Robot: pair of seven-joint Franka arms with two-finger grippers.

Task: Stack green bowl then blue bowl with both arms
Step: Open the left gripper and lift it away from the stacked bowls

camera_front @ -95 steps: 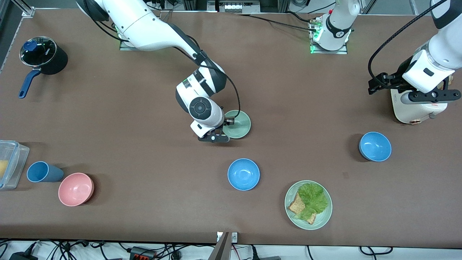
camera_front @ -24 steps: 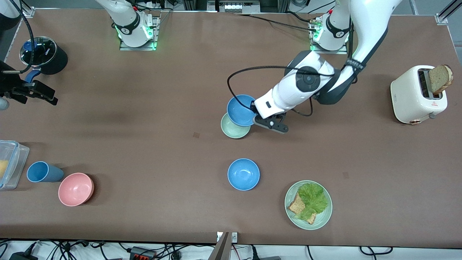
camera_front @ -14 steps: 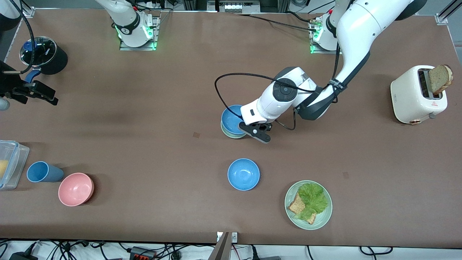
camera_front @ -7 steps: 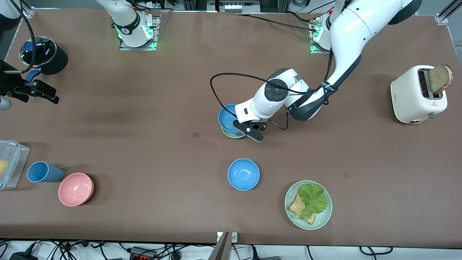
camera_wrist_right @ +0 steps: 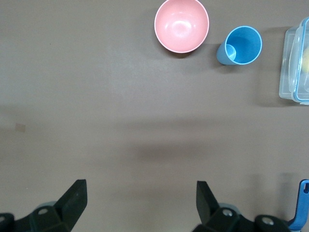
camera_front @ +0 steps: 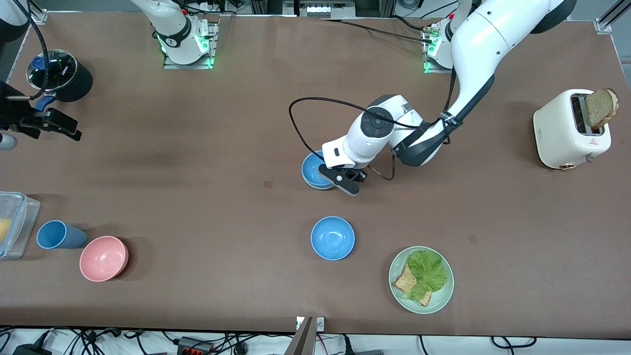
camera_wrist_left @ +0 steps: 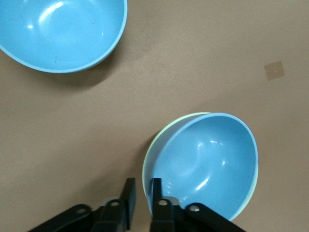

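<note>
Blue bowl [camera_wrist_left: 207, 164] nested in green bowl [camera_wrist_left: 150, 153] at table centre, rim being released by left gripper [camera_wrist_left: 142, 195]; right gripper [camera_wrist_right: 140, 198] parked spread wide over the right arm's table end; stack may be dragged if fingers are lifted unreleased.

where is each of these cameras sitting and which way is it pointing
Front view: high across the table, facing both bases; shows both arms, the left gripper at the blue bowl.
Left wrist view: on the left wrist, looking down; its fingers are opening around the blue bowl's rim, nested in the green bowl.
Right wrist view: on the waiting right wrist, looking down past the open right gripper at the pink bowl.
Front and left wrist views share the second blue bowl.
</note>
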